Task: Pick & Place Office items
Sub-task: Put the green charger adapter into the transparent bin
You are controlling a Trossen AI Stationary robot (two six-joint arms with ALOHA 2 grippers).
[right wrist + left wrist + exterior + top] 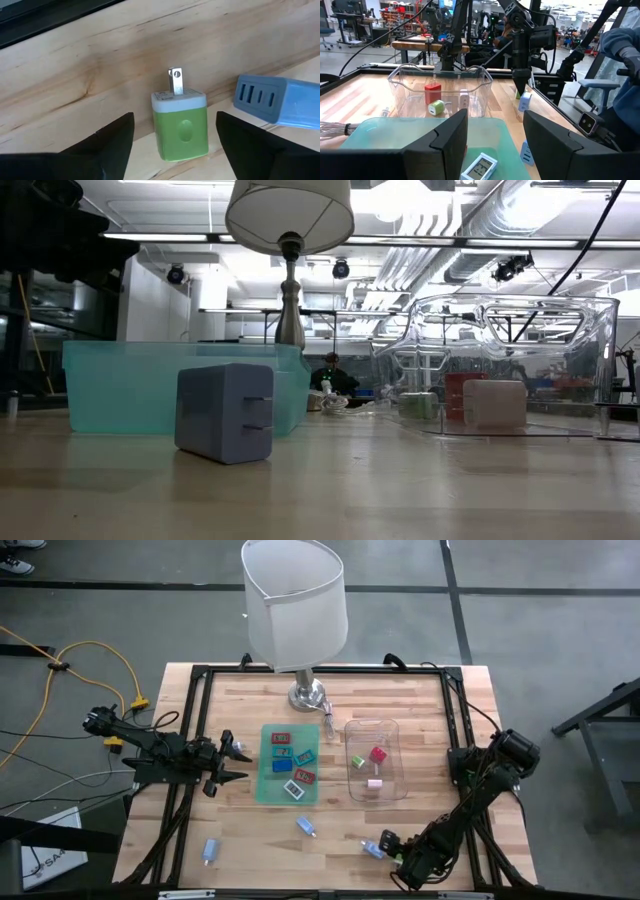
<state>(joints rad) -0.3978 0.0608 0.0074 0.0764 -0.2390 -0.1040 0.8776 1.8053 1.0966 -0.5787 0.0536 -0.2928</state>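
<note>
risk first: could knock the light blue charger [282, 102], lying just beside at 2 o'clock, or tip the green plug adapter [179, 125] if closing off-centre on its smooth sides. right gripper [172, 145] near the table's front right, fingers spread wide, empty, green plug adapter on the wood dead ahead between them, prongs toward 12 o'clock. left gripper [495, 140] parted, empty, just left of the green mat [268, 785].

Green charger [180, 131] lies beside blue charger [279, 102]; others apparently scattered.
</note>
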